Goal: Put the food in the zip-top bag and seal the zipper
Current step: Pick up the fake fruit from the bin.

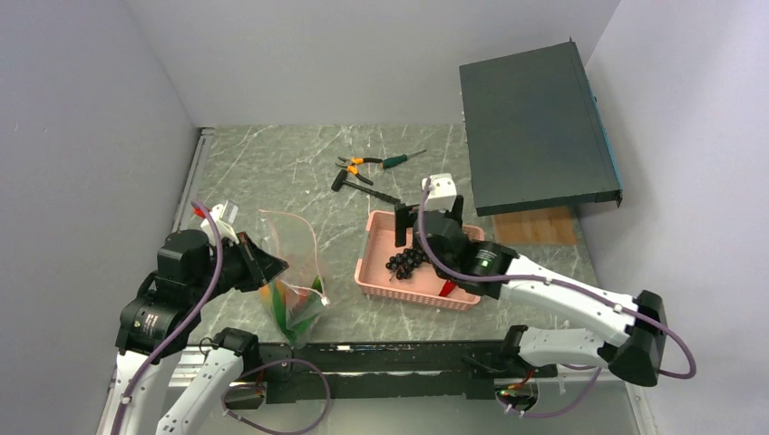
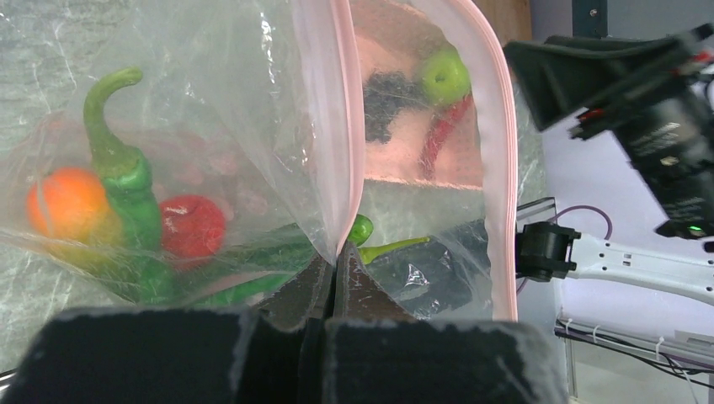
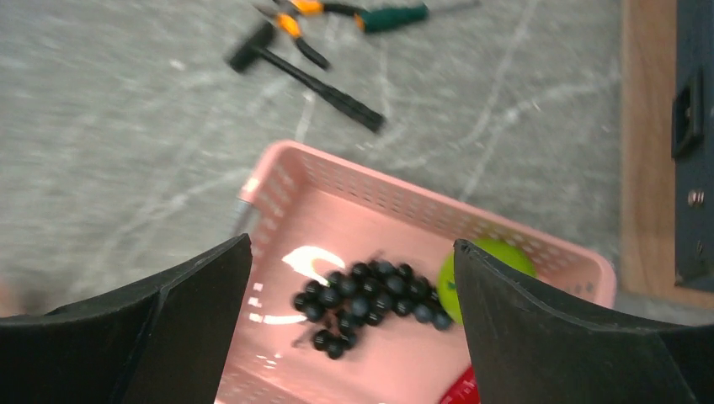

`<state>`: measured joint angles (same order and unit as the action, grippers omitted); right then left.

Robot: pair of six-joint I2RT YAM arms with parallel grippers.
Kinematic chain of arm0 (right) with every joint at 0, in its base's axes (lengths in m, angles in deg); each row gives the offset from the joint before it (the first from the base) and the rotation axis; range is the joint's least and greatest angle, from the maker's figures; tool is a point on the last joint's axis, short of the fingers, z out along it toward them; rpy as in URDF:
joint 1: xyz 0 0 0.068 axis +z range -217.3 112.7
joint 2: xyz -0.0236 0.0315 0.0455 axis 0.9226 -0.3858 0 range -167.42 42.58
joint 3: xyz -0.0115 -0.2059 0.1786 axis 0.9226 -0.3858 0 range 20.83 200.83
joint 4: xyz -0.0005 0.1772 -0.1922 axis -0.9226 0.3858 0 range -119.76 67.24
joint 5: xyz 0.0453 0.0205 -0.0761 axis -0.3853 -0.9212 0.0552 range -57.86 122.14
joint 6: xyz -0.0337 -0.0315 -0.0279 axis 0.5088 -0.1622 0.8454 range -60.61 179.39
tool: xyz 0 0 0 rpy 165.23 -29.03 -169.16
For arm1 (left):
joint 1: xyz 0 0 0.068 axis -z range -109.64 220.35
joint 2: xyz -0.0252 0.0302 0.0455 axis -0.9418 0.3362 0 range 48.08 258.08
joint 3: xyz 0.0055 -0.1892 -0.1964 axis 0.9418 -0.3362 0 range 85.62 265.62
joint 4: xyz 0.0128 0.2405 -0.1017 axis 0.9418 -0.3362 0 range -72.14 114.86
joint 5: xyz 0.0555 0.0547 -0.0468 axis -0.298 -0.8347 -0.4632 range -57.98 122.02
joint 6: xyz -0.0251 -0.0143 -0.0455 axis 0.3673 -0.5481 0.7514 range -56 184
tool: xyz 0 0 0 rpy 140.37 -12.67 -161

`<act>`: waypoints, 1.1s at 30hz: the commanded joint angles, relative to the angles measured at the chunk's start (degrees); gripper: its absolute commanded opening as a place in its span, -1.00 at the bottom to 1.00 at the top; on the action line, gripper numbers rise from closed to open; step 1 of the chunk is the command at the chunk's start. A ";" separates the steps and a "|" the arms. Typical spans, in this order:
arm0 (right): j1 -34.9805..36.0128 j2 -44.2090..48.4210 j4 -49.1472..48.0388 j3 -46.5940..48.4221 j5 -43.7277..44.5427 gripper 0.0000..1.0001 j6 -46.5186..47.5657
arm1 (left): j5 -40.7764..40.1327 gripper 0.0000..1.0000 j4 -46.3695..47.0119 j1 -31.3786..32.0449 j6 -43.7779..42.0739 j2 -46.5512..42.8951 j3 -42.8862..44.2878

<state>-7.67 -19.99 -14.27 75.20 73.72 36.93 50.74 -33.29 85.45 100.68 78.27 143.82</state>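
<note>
The clear zip-top bag (image 1: 292, 263) stands open left of centre. It holds a green-orange mango (image 2: 71, 204), long green peppers (image 2: 126, 172) and a small red fruit (image 2: 192, 225). My left gripper (image 1: 272, 266) is shut on the bag's pale pink zipper strip (image 2: 349, 126), pinching it at the fingertips (image 2: 337, 263). My right gripper (image 1: 424, 241) is open and empty above the pink basket (image 1: 376, 272). In the right wrist view it (image 3: 352, 246) hangs over the dark grape bunch (image 3: 366, 299), with a green apple (image 3: 484, 257) and a red chilli (image 3: 459, 394) beside it.
Orange-handled pliers (image 1: 355, 166), a screwdriver (image 1: 399, 160) and a black hammer (image 1: 363, 188) lie behind the basket. A large dark box (image 1: 535, 127) leans at the back right over a wooden board (image 1: 537, 225). Walls close in on the left and back.
</note>
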 commanded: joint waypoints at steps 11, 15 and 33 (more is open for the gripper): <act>-6.84 -20.31 18.32 0.17 13.66 0.99 -13.04 | 2.53 -1.00 2.31 0.28 -2.44 -1.09 -2.86; -9.09 -24.90 18.75 1.56 13.44 0.99 -12.59 | 0.52 -1.00 0.90 0.24 -3.59 -1.39 -2.14; -11.18 -30.73 17.67 1.14 8.26 0.83 -13.79 | 3.50 -1.00 1.50 0.26 -2.57 -1.79 -3.85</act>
<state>-18.64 -49.89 3.19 74.69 83.89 24.63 52.42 -32.46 85.45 98.10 76.79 140.21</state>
